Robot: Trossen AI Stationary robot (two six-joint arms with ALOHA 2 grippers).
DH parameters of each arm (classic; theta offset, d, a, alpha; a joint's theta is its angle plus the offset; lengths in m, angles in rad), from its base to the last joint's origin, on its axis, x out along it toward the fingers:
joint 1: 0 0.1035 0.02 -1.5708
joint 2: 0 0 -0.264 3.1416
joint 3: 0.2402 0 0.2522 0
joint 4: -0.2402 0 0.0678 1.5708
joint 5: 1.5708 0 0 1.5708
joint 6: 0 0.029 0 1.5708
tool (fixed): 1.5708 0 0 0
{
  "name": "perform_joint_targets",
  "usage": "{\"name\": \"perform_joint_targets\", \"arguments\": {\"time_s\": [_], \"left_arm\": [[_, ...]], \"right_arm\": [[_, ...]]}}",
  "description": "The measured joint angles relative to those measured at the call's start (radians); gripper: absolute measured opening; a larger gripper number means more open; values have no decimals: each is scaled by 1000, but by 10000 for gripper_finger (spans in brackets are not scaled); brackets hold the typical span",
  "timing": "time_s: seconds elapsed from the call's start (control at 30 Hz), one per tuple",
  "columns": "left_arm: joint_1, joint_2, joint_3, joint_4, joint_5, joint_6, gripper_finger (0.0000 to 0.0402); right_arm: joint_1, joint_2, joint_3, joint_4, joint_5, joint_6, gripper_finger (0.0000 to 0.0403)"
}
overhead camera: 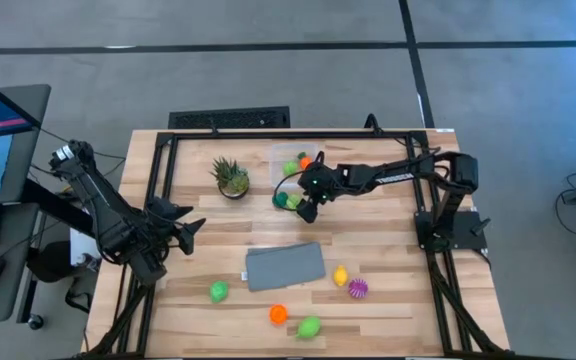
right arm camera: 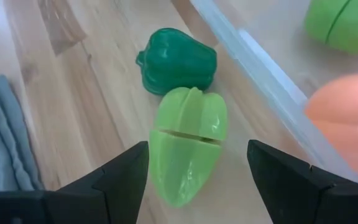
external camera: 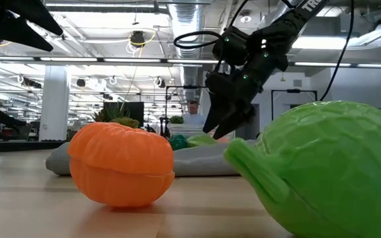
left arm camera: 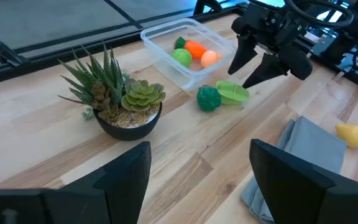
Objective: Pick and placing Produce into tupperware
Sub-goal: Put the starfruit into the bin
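At nine o'clock on the high view, the left gripper (overhead camera: 190, 232) waits over bare wood with its fingers spread apart, well clear of the work.

Toward twelve o'clock lies the clear plastic rectangular tub with rounded corners (left arm camera: 160, 38), holding a round green piece (left arm camera: 181, 57), an orange carrot-like piece (left arm camera: 196, 48) and a pale peach piece (left arm camera: 209, 58).

Just beside its near wall rest a dark green toy bell pepper (right arm camera: 177, 61) and a light green ridged toy fruit with a slit across it (right arm camera: 188, 143), the two touching.

Above them hangs the right gripper (right arm camera: 197, 171), fingers wide apart and straddling the light green fruit.

Judged risks: the fruit's smooth, tapering plastic could squirt out of a closing pinch; the neighbouring pepper could be nudged away; a finger could catch the tub wall and shove the tub.

Farther round, from six to four o'clock, a flat grey cloth (overhead camera: 284, 266), another green piece (overhead camera: 218, 291), an orange one (overhead camera: 278, 314), a large green one (overhead camera: 309, 327), a yellow one (overhead camera: 340, 276) and a spiky purple ball (overhead camera: 357, 289) lie scattered, not yet collected.
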Motion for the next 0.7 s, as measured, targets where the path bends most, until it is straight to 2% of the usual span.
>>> {"name": "perform_joint_targets", "arguments": {"time_s": [0.7], "left_arm": [[0,0,0,-1,-4,3,263]], "right_arm": [[33,0,0,-10,58,86,297]]}}
